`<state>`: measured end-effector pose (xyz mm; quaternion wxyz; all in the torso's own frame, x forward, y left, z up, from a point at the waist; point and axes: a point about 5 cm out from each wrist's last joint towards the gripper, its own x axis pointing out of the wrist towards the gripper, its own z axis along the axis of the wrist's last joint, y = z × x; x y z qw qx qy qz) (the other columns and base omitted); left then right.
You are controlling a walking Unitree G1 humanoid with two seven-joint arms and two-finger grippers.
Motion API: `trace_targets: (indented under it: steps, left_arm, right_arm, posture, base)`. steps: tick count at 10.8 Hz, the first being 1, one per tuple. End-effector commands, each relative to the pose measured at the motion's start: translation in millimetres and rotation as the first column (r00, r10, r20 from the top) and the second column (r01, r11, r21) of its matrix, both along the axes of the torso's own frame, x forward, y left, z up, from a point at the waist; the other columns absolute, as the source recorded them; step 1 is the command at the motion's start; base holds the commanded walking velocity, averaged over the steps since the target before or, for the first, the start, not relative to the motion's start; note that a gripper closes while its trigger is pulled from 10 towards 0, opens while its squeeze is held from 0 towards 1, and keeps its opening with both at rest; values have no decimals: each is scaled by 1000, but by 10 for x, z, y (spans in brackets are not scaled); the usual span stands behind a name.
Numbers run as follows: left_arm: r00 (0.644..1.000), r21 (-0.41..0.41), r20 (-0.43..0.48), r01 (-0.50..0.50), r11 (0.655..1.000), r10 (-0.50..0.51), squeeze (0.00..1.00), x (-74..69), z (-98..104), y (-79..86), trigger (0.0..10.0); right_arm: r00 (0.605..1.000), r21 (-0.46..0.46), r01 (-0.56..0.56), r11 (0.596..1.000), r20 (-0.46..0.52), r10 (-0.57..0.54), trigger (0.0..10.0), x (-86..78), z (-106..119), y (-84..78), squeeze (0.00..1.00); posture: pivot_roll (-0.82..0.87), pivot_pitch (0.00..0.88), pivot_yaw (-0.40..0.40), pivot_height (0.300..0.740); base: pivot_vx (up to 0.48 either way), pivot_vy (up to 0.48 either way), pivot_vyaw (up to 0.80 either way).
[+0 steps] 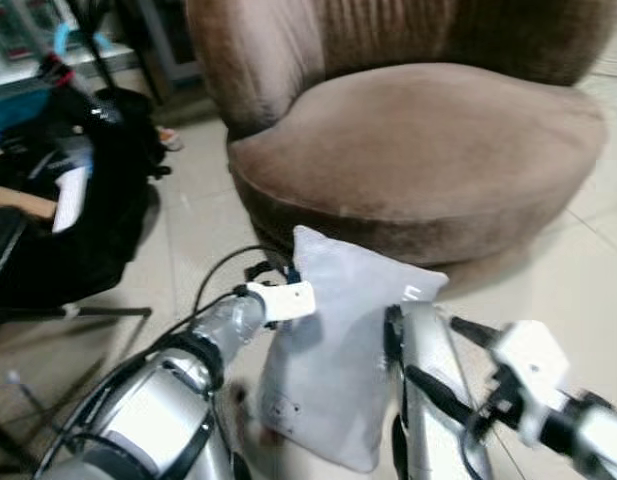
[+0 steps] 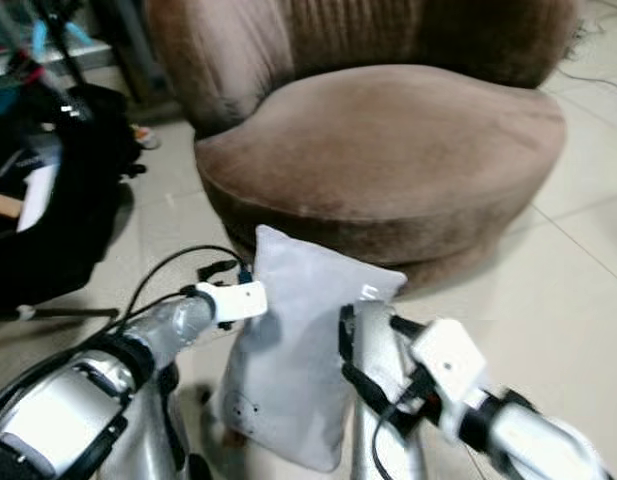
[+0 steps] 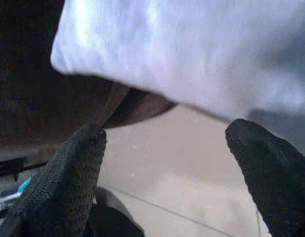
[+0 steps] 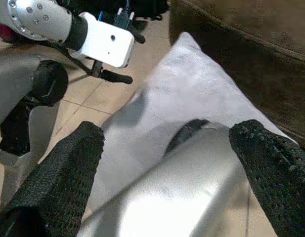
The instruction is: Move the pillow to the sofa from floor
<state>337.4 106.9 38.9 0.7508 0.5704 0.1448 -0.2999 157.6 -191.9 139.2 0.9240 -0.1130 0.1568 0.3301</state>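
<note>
A light grey pillow [image 1: 333, 370] stands upright on the tiled floor, just in front of a round brown sofa [image 1: 418, 150]. My left gripper [image 3: 164, 163] is open beside the pillow's upper left edge. The pillow's lower edge [image 3: 192, 49] hangs just past its fingertips, and nothing lies between them. My right gripper [image 4: 172, 163] is open on the pillow's right side. A silver arm segment [image 4: 182, 197] sits between its spread fingers, with the pillow [image 4: 192, 94] behind. The pillow's lower right part is hidden by that segment [image 1: 423, 390].
A heap of black bags and clutter [image 1: 78, 200] lies on the floor to the left, with thin black stand legs [image 1: 88, 312] in front of it. Pale floor tiles [image 1: 578, 260] stretch to the right of the sofa.
</note>
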Motion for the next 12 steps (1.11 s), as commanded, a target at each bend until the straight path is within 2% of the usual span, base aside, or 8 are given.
trace_targets:
  steps: [1,2,5,7,9,10,11,12]
  left_arm:
    - [1000,32,21,2,999,-3,0,36,39,16,10000]
    - [999,54,27,24,998,-26,0,34,40,-20,10000]
    - [999,16,9,-34,999,34,0,9,-1,-38,10000]
    - [999,30,11,-47,998,47,0,-12,-34,-26,10000]
    - [998,70,52,-41,997,38,0,0,-23,-9,10000]
    - [997,111,78,-25,994,16,1000,4,-19,-2,10000]
    - [999,90,24,-32,995,30,1000,-36,-70,-14,10000]
    - [999,81,19,-38,996,36,1000,-45,-81,-17,10000]
  right_arm:
    - [1000,-3,10,1000,9,-10,10000,-44,78,-33,0]
    - [999,-8,34,999,-3,-34,10000,-144,130,-85,0]
    - [990,-69,126,990,-53,-130,10000,-561,381,-291,0]
    - [979,-95,187,978,-57,-193,10000,-658,532,-463,0]
    - [970,-81,233,969,-49,-237,10000,-686,602,-544,0]
    - [969,-77,234,969,-66,-239,10000,-703,604,-557,0]
    - [969,-75,229,971,-77,-234,10000,-698,593,-550,0]
    - [969,-69,228,971,-87,-233,10000,-702,605,-548,0]
  posture:
    - [-615,94,153,331]
    - [-648,129,139,331]
    - [-755,232,58,331]
    - [-784,273,16,331]
    - [-775,272,13,331]
    - [-763,274,11,331]
    - [-760,275,9,331]
    - [-761,278,7,331]
  base:
    - [0,0,0]
    - [0,0,0]
    - [0,0,0]
    - [0,0,0]
    - [0,0,0]
    - [0,0,0]
    - [0,0,0]
    - [0,0,0]
